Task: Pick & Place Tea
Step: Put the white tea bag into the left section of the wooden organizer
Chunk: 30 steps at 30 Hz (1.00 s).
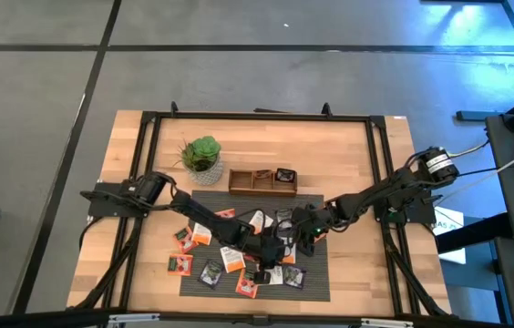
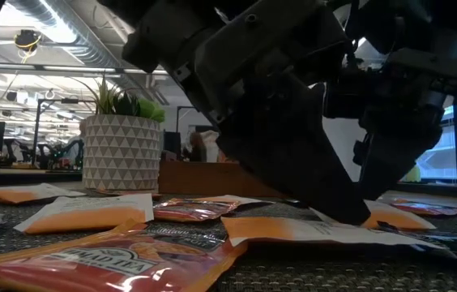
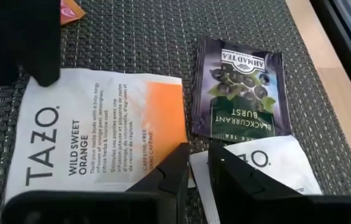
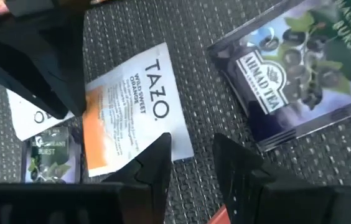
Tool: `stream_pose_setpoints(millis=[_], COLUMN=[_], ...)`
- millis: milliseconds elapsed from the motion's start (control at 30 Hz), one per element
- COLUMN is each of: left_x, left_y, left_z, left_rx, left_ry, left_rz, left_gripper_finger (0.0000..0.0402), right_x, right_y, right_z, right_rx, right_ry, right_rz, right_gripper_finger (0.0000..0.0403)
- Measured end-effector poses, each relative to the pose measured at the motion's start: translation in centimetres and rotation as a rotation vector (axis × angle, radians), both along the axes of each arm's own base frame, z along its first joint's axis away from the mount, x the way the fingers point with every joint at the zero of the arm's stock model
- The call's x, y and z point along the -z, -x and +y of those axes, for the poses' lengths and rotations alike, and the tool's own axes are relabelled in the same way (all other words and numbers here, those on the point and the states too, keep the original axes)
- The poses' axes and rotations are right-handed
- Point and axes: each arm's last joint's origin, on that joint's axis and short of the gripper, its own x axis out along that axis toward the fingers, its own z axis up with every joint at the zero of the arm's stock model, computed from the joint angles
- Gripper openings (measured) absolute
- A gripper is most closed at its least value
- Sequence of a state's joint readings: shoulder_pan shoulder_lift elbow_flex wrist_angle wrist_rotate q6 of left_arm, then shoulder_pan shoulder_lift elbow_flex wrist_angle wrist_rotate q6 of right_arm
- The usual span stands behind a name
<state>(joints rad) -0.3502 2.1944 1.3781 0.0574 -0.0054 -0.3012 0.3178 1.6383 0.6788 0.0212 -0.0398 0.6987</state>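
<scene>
White Tazo sachet (image 3: 94,134) lies under the left gripper (image 3: 198,163), whose jaws stand slightly apart and empty; next, descend and pinch.

You have the tea sachets (image 1: 230,258) scattered on the mat (image 1: 316,273), with both arms meeting above them. Behind the mat stands the tray (image 1: 262,181), the potted plant (image 1: 201,158) just to its left.

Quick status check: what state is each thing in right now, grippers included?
left gripper: low over a white sachet's edge.
right gripper: fingers open, empty, low over the mat.
Tazo orange sachet: flat, face up, on the mat.
blackcurrant sachet: flat, face up.
tray: dark sachet in one end compartment.
plant: upright.
</scene>
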Motion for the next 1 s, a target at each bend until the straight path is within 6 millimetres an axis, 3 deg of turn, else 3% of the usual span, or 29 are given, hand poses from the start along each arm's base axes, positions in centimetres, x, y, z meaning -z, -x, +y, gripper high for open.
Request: stream_pose_setpoints(millis=[200, 633, 833, 1000], left_x=[0.02, 0.08, 0.10, 0.14], left_y=[-0.05, -0.02, -0.03, -0.02], left_z=[0.19, 0.17, 0.21, 0.21], left_rx=[0.006, 0.024, 0.023, 0.023], left_ry=[0.009, 0.000, -0.001, -0.002], left_rz=[0.006, 0.007, 0.009, 0.010], left_gripper_finger=[0.0059, 0.0058, 0.0058, 0.0058], right_x=[-0.07, -0.34, -0.44, -0.46], right_y=[-0.27, -0.66, -0.75, -0.72], right_z=[-0.32, -0.71, -0.63, -0.56], right_rx=[0.004, -0.004, -0.003, -0.016], right_ry=[-0.033, -0.175, -0.202, -0.225], right_rz=[-0.008, 0.002, -0.003, 0.006], right_gripper_finger=[0.0135, 0.0261, 0.0265, 0.0243])
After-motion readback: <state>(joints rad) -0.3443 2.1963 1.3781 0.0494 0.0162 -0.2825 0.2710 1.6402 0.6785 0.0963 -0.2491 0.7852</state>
